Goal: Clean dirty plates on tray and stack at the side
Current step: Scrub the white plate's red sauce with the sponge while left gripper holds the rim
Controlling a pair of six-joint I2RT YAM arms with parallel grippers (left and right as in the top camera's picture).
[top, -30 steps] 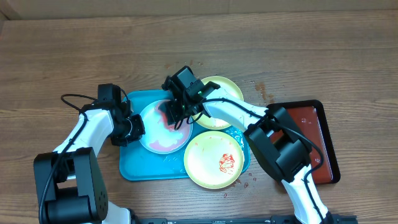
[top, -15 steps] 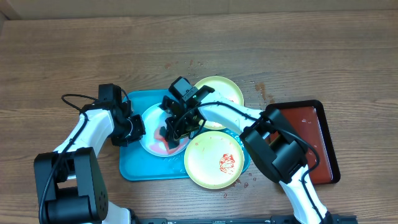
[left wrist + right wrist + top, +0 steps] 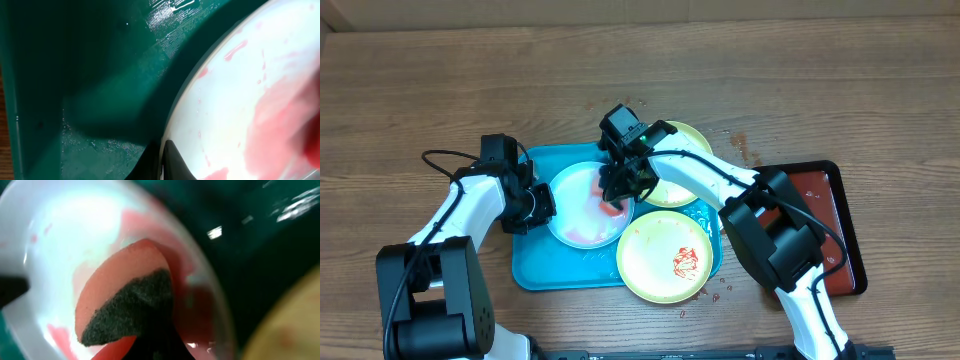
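Note:
The turquoise tray (image 3: 535,268) holds a white plate (image 3: 578,205) smeared with red sauce. My left gripper (image 3: 542,205) is shut on that plate's left rim (image 3: 172,125). My right gripper (image 3: 617,195) is shut on a red sponge with a dark scouring face (image 3: 125,305) and presses it on the plate's right side (image 3: 75,220). A green-rimmed plate with a red smear (image 3: 663,257) lies at the tray's front right. Another green-rimmed plate (image 3: 682,160) lies at the tray's back right, partly under my right arm.
A dark red-brown tray with a black rim (image 3: 835,220) lies to the right on the wooden table (image 3: 440,80). Red specks dot the table near the back plate (image 3: 745,150). The turquoise tray floor (image 3: 90,75) is wet.
My right gripper swept the sponge from the plate's back to its lower middle, then to its right side. The left gripper kept hold of the rim.

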